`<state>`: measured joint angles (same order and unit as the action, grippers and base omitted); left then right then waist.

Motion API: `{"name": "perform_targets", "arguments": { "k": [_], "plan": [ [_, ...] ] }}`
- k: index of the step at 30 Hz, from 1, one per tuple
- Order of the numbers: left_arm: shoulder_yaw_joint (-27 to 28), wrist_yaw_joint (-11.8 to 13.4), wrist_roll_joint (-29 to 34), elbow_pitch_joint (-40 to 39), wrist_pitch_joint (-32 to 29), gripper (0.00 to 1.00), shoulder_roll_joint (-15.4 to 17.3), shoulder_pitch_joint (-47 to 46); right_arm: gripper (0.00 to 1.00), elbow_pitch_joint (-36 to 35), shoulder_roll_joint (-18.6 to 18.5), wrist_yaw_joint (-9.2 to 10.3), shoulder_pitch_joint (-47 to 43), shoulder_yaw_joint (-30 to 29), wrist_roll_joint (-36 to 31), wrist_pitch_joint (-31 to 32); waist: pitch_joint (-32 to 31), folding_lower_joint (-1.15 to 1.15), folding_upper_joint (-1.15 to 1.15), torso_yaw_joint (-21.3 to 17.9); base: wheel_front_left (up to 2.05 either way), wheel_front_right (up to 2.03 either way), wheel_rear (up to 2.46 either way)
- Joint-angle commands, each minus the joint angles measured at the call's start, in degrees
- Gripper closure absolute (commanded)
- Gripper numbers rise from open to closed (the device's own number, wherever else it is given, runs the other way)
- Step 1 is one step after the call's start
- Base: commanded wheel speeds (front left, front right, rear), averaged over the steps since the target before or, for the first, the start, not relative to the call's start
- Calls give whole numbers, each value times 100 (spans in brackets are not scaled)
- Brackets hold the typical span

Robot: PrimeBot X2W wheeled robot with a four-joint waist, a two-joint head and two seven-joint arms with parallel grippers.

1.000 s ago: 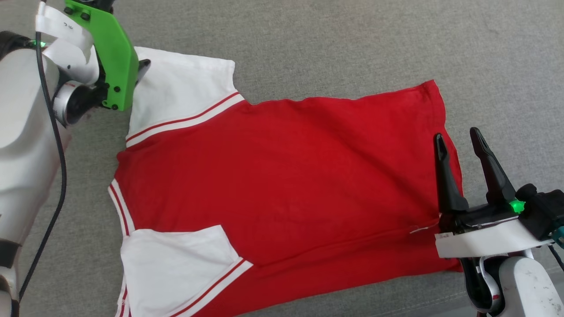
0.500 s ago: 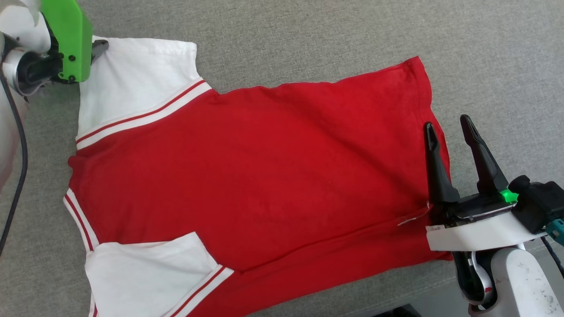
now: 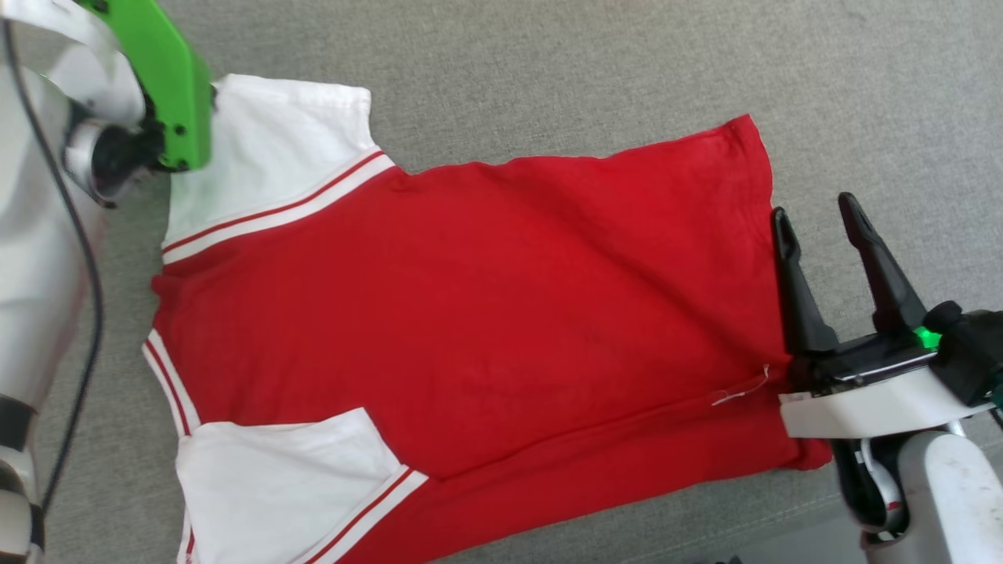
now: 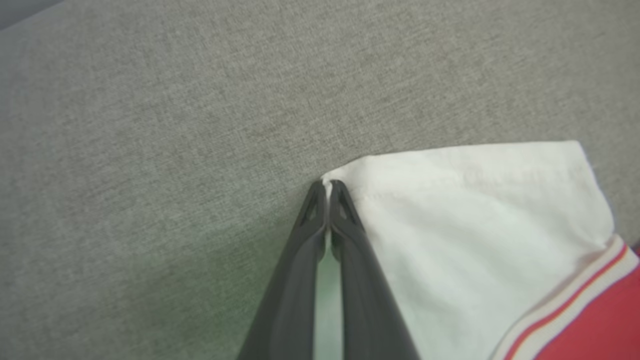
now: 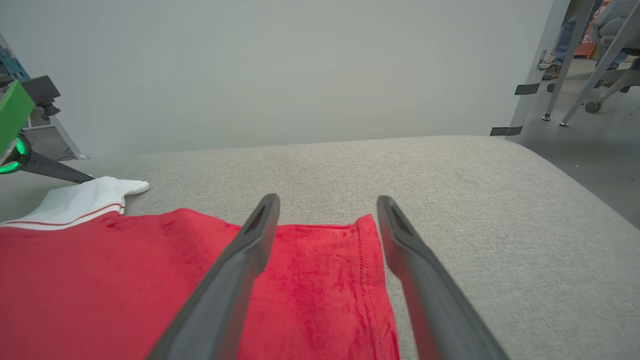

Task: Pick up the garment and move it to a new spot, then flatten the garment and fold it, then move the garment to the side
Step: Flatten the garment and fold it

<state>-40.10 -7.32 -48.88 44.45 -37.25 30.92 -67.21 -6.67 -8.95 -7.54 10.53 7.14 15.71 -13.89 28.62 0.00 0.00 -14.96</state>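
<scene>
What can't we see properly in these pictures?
- Head view: the green plate hides the fingertips of the left gripper at the upper sleeve of the garment.
- Head view: the bottom edge cuts off the lower sleeve.
- Right wrist view: fingers of the right gripper cover part of the garment; the wheeled chair at far right is tiny and cut off.

The garment (image 3: 501, 313) was bright red in the body, with plain white sleeves (image 3: 274, 141). Each sleeve seam carried a trim (image 3: 282, 210) of thin stripes, white with a red line through it. The worktop (image 3: 548, 70) was a flecked grey weave. The left claw (image 4: 327, 186) and the right claw (image 3: 819, 223) were both dark grey to black. The bracket (image 3: 172, 86) at the left wrist was vivid green. At the right wrist a small light (image 3: 927, 337) glowed green by a white collar (image 3: 870, 411). The wall (image 5: 300, 65) was pale grey.
</scene>
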Motion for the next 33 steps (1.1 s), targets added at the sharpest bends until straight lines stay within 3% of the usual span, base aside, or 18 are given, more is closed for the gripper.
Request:
{"name": "perform_targets", "arguments": {
  "k": [1,5,11,18,22,28,33],
  "plan": [
    [-50,-15,-52,-81,95,100,-61,207,0,-4,-93,5,9,-56,-48,91,-228,0,0,171,0,0,0],
    [-4,-16,-221,-380,412,100,-59,354,0,-11,-333,5,57,-167,-62,721,-490,0,0,361,0,0,0],
    [200,46,-620,-942,497,100,-179,637,0,154,-854,5,254,-314,-6,2303,-769,0,0,707,0,0,0],
    [266,472,-873,-2136,197,100,-62,1112,0,299,-1424,5,765,-295,742,4713,-771,0,0,1113,0,0,0],
    [290,694,-974,-2950,51,100,83,1392,0,440,-1517,5,1209,-452,1004,5859,-675,0,0,1288,0,0,0],
    [314,1008,-992,-3961,-61,100,304,1699,0,880,-1538,5,1835,-570,934,6840,-483,0,0,1518,0,0,0],
    [362,1112,-1091,-4482,-68,100,345,1854,0,1221,-1599,5,2173,-555,735,7054,-338,0,0,1673,0,0,0]
  ]
}}
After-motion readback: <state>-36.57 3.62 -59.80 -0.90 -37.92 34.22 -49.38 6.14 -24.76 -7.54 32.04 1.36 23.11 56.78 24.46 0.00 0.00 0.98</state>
